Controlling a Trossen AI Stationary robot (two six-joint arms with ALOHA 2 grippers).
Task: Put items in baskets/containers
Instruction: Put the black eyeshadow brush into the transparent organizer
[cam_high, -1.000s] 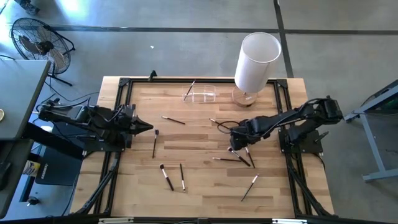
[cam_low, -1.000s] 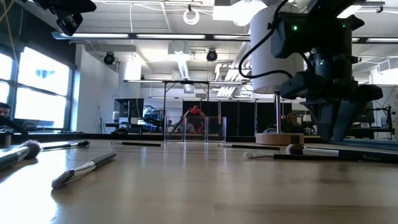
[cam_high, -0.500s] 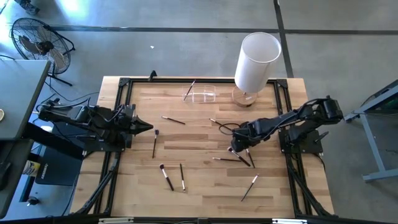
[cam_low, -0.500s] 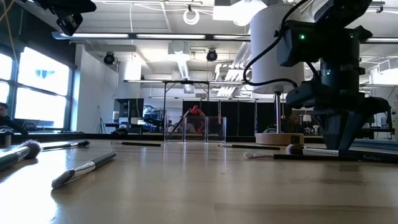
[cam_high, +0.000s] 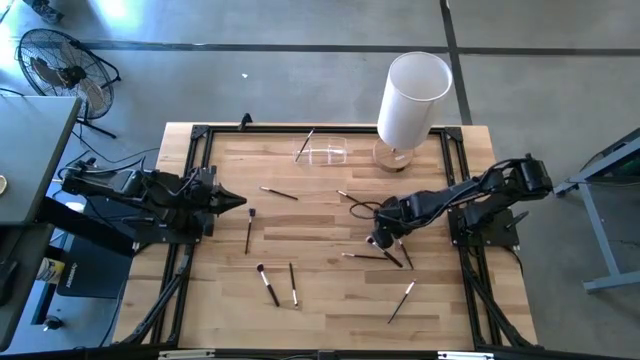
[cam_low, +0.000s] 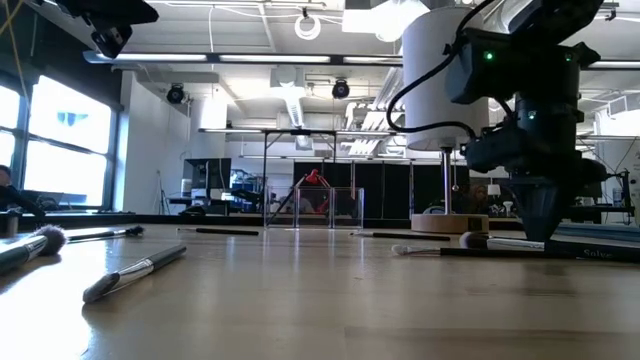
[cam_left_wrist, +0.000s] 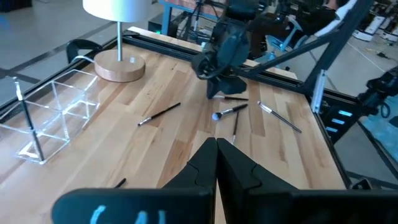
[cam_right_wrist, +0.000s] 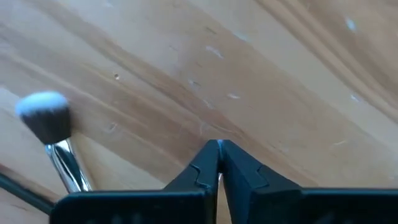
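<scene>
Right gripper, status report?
Right gripper shut, empty, tips down at the table beside a pale-tipped brush. Left gripper shut, parked at the left edge. Clear holder holds one brush.

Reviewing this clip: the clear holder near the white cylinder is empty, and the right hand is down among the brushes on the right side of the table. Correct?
Not quite. The clear holder is not empty: one brush already stands in it, as the left wrist view shows. The rest holds: it sits near the white cylinder, and the right hand is down among the brushes on the table's right side.
</scene>
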